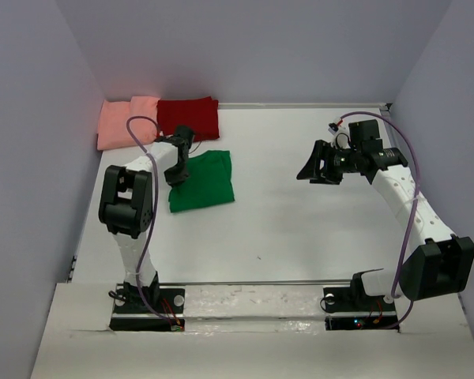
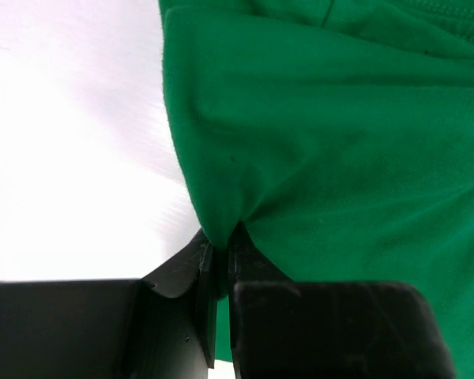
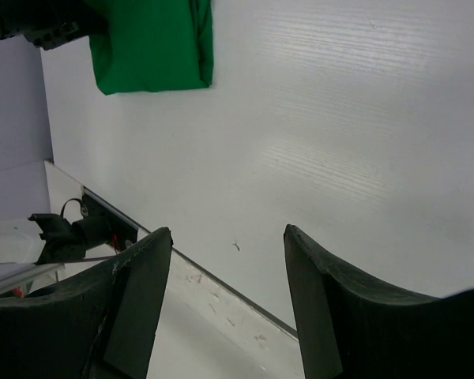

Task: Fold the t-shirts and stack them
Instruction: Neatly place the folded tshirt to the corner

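Left pincer (image 1: 175,178) (image 2: 220,246): clamped shut on a pinch of the green t-shirt (image 1: 207,183) (image 2: 324,142). Seen from the wrist, the cloth puckers to a small peak right where the two black fingers meet, with creases fanning away from it.
Grip spot: on the shirt's left edge, the side that faces the bench's left edge.
Left pincer's pose: tipped downward onto the fabric, over the left half of the bench (image 1: 300,237).
Green t-shirt: folded to a rough rectangle and lying on the left half of the bench, closer to the far edge than to the near one, and a little skewed against the bench's edges.
Dark red t-shirt (image 1: 188,117): folded, up against the far edge, just beyond the green one, with a narrow strip of white bench showing between them.
Salmon-pink t-shirt (image 1: 126,122): folded, in the far-left corner, touching the dark red one's left side.
Layering: all three lie side by side, each on the bench itself.
Right pincer (image 1: 304,174) (image 3: 227,233): jaws spread wide with nothing between them — only bare white bench shows through the gap.
Right pincer's place: held up over the right half of the bench, pointing toward the left edge, well apart from all three shirts.
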Robot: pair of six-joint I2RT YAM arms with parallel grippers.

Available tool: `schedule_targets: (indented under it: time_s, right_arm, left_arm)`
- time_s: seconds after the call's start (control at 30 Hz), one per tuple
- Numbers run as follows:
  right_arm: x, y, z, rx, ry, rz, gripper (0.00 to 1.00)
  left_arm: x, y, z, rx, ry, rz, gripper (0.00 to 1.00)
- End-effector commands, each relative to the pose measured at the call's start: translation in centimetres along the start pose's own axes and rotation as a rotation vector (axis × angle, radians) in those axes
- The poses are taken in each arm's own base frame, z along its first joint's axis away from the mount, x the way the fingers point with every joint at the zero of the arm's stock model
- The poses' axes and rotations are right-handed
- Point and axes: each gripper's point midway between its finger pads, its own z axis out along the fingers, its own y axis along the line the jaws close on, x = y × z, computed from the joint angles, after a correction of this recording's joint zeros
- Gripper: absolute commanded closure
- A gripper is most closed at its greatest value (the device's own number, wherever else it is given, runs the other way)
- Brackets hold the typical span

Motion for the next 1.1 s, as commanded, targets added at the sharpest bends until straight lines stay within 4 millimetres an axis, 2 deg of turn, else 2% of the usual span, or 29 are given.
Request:
schedule_targets:
  time_s: [0.0, 0.17, 0.3, 0.43, 0.5, 0.57, 0.77, 0.87, 1.07]
  right_arm:
    - [0.3, 0.7, -0.5, -0.027, 0.0, -0.018, 0.36]
    - [0.5, 0.9, -0.5, -0.035, 0.002, -0.014, 0.35]
    - [0.6, 0.9, -0.5, -0.04, 0.005, -0.009, 0.35]
    - [0.6, 1.0, -0.5, -0.043, 0.006, -0.007, 0.35]
    - [0.7, 1.0, -0.5, -0.044, 0.007, -0.004, 0.35]
    - [0.8, 1.0, -0.5, -0.045, 0.01, 0.001, 0.35]
    - [1.2, 1.0, -0.5, -0.047, 0.017, 0.016, 0.35]
    - [1.5, 1.0, -0.8, -0.045, 0.013, 0.019, 0.35]
    - [2.1, 0.7, -0.9, -0.029, 0.028, 0.03, 0.36]
  left_arm:
    - [-3.1, 5.5, -2.5, -0.141, -0.096, -0.012, 1.0]
    - [-4.6, 9.4, -2.1, -0.217, -0.108, -0.032, 1.0]
    - [-5.7, 11.4, -1.9, -0.264, -0.125, -0.004, 1.0]
    - [-6.9, 14.7, -1.4, -0.358, -0.142, -0.015, 1.0]
    - [-7.2, 15.3, -1.0, -0.381, -0.145, -0.002, 1.0]
    - [-7.8, 17.3, -0.5, -0.411, -0.143, -0.038, 1.0]
    - [-10.7, 19.5, -0.1, -0.46, -0.184, -0.088, 1.0]
    - [-11.7, 20.3, 1.4, -0.491, -0.162, -0.098, 1.0]
    - [-14.1, 20.2, 2.6, -0.455, -0.174, -0.12, 1.0]
